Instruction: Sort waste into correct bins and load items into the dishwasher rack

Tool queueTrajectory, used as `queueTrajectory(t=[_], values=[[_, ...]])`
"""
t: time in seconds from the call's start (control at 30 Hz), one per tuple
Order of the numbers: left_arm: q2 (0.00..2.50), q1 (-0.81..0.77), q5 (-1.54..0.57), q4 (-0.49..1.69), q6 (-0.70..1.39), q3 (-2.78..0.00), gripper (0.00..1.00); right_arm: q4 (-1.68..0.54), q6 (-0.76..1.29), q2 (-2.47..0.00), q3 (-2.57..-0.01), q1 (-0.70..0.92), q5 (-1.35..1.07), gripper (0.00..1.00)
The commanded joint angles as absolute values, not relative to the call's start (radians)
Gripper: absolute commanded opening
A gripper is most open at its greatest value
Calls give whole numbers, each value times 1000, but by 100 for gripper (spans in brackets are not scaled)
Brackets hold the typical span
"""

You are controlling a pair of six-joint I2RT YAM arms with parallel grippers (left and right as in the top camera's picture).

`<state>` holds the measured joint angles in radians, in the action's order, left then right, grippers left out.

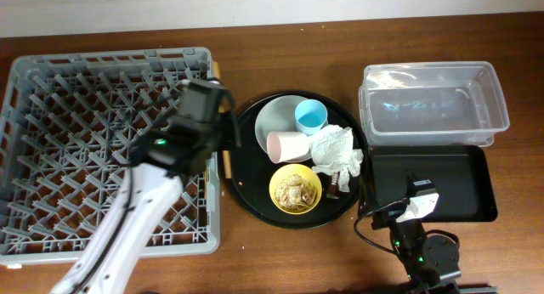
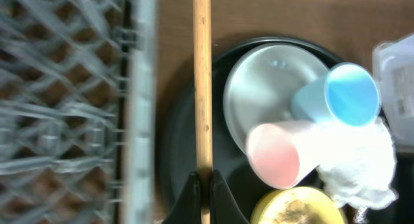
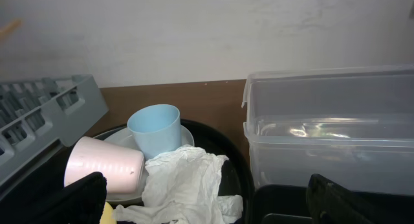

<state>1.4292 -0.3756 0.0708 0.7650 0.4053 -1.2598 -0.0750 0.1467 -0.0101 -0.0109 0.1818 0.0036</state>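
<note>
Chopsticks (image 2: 202,88) between grey rack (image 2: 139,120) and round tray (image 2: 178,153)

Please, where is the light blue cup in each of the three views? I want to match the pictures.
Overhead: the light blue cup sits right of centre, on the round black tray.
Left wrist: the cup is at the right, in the upper half.
Right wrist: the cup is left of centre, low.
Shared landmark: the pink cup lying next to it.
</note>
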Motion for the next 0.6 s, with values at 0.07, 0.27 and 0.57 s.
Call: queueTrajectory(t=[0.07, 0.27, 0.57], values=[[1523, -243, -34, 804, 147, -1244, 0, -81, 147, -4, -6, 175, 16, 99], [1691, -179, 23, 795, 148, -1244, 0, -81, 147, -4, -6, 175, 16, 99], [1591, -175, -120, 797, 148, -1294, 37, -81, 147, -4, -6, 175, 16, 98]])
